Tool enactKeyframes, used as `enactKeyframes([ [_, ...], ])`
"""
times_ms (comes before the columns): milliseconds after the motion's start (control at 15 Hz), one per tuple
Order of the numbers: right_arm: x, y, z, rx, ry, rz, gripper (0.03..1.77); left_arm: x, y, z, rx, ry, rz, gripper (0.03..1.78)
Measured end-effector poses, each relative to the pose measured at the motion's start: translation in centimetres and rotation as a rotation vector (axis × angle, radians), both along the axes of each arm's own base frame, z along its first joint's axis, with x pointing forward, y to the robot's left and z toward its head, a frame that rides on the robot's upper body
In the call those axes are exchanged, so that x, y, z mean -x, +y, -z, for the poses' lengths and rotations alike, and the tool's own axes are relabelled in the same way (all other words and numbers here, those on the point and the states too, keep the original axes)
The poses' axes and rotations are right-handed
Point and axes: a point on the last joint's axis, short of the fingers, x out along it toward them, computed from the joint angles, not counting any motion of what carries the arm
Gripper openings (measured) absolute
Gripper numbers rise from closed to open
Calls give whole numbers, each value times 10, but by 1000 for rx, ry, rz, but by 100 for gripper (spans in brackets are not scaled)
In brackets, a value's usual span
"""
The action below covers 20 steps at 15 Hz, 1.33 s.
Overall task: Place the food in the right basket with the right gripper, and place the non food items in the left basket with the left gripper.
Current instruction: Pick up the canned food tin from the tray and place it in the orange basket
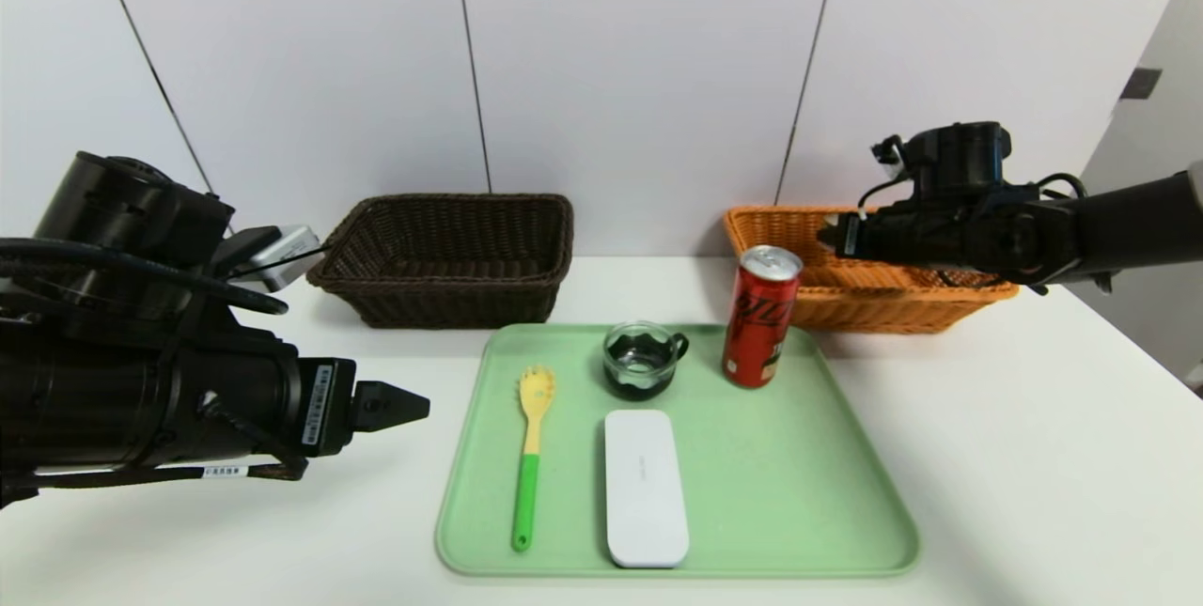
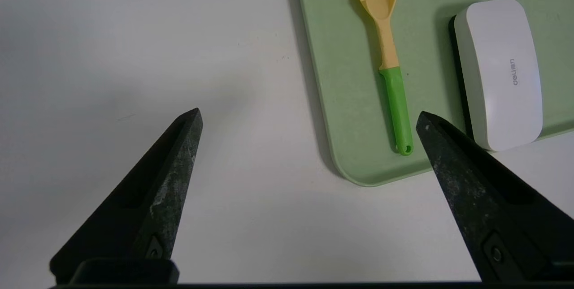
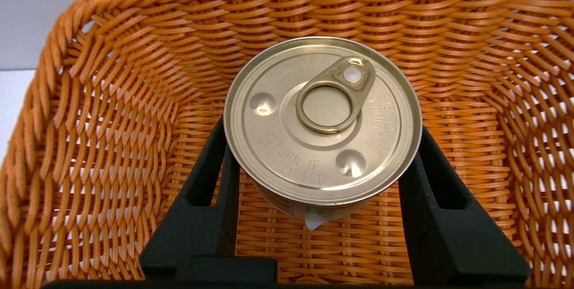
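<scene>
So far nothing has been dropped off for good: the right gripper (image 3: 320, 163) has its jaws clamped on the short tin (image 3: 323, 118) and holds it inside the orange basket (image 1: 799, 230), at the table's far right, not yet let go. The basket's weave shows bare around the tin, so I judge nothing else lies in it. The dark brown basket (image 1: 451, 258), at the far edge left of centre, looks empty. On the green tray (image 1: 799, 456) near the front edge remain the red can (image 1: 759, 317) at its far right, the glass cup (image 1: 642, 360) beside it, the pasta spoon (image 1: 531, 451) and the white case (image 1: 645, 486). The left gripper (image 2: 309, 118) hangs over bare table just off the tray's near left corner, jaws wide apart, holding nothing. Left to do: release the tin, move the can, and all three non-food pieces
</scene>
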Motion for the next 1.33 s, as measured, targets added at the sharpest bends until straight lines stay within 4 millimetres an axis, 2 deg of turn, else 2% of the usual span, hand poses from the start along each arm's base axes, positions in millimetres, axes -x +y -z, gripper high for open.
enactKeyframes([
  [333, -9, 1, 12, 4, 20, 0, 97, -2, -1, 2, -3, 8, -1, 169],
  [600, -13, 1, 14, 2, 17, 2, 127, -3, -1, 3, -4, 12, -1, 169],
  [867, -11, -1, 7, 2, 2, 5, 145, -4, -2, 4, -5, 16, 0, 169],
  [1067, 1, -1, -16, 2, -25, 3, 153, -3, -1, 4, -6, 16, -2, 169],
  [1200, 19, 2, -44, -1, -51, -4, 157, -3, -1, 4, -2, 16, -4, 169],
  [1333, 46, 8, -77, -26, -81, -15, 160, -2, -1, 5, -3, 20, -5, 169],
])
